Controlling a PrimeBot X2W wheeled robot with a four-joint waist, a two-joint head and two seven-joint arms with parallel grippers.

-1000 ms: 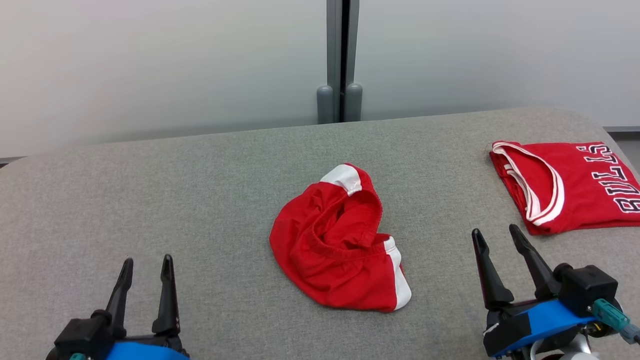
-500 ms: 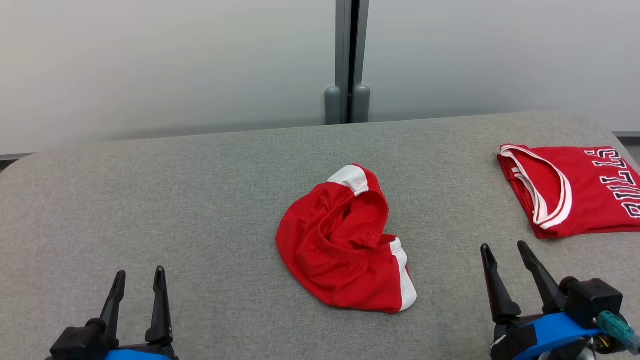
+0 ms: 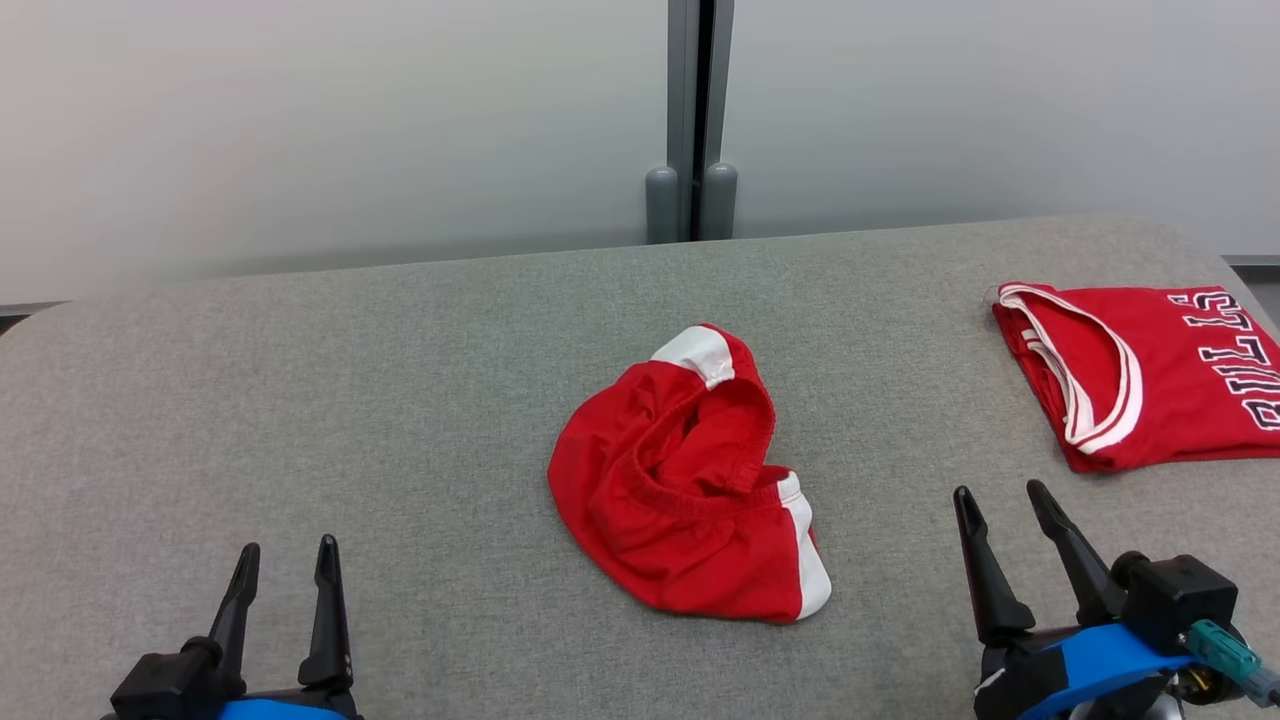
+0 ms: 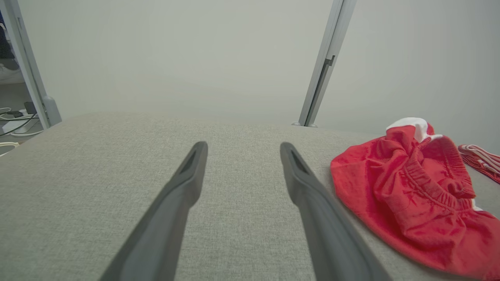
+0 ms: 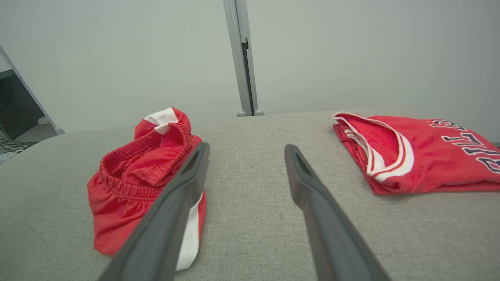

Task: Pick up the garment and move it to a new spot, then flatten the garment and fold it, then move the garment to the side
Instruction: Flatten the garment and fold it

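Observation:
The garment is a crumpled pair of red shorts with white side stripes, lying in a heap at the middle of the grey padded table. It also lies at the right of the left wrist view, garment, and at the left of the right wrist view, garment. My left gripper stands open at the lower left, well apart from the shorts, holding nothing. My right gripper is open at the lower right, also empty and clear of the cloth.
A folded red jersey with white trim and dark lettering lies at the table's far right, just beyond my right gripper; it shows too as the jersey. A grey wall with a vertical metal post stands behind the table's far edge.
The whole head view has shifted a little, so the camera moved. Both grippers stay open and low; the garment and the jersey lie as before.

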